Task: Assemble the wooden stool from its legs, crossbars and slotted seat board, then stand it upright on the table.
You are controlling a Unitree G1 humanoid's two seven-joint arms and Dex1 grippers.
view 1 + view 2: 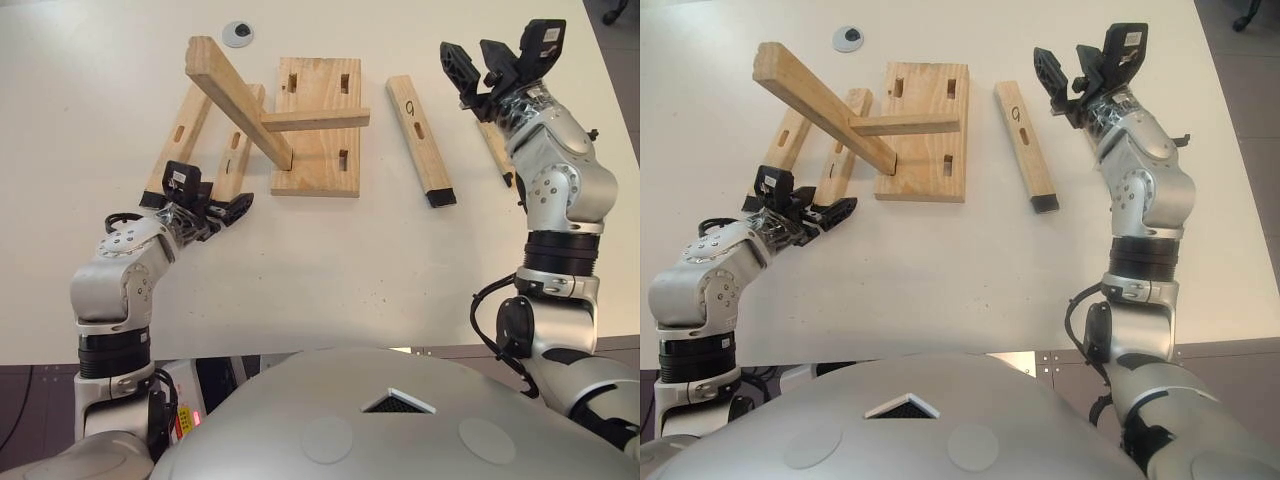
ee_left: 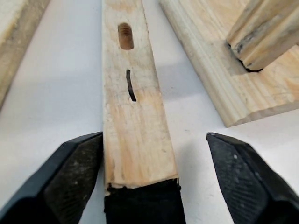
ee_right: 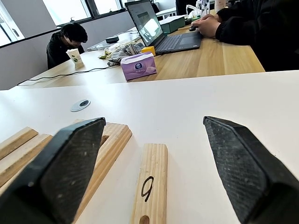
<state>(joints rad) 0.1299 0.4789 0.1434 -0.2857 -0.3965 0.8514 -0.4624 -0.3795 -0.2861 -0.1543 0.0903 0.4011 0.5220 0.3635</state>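
Observation:
The slotted seat board [image 1: 318, 160] lies flat mid-table. One leg [image 1: 232, 96] stands tilted in its near-left slot, with a crossbar [image 1: 318, 120] running from it over the board. Two more legs lie left of the board, the outer one [image 1: 178, 138] beside the inner one [image 1: 240, 145]. My left gripper [image 1: 226, 210] is open at table level, its fingers [image 2: 74, 179] on either side of the inner leg's [image 2: 133, 116] black-capped near end. A leg marked 9 [image 1: 420, 152] lies right of the board. My right gripper [image 1: 487, 62] hangs open and empty above the table, beyond that marked leg [image 3: 149, 186].
Another wooden piece [image 1: 497, 152] lies partly hidden under my right forearm. A round grommet [image 1: 238, 33] is set in the white table [image 1: 350, 270] behind the parts. The table's front edge runs close to my body. Desks with a laptop [image 3: 159, 28] stand beyond the table.

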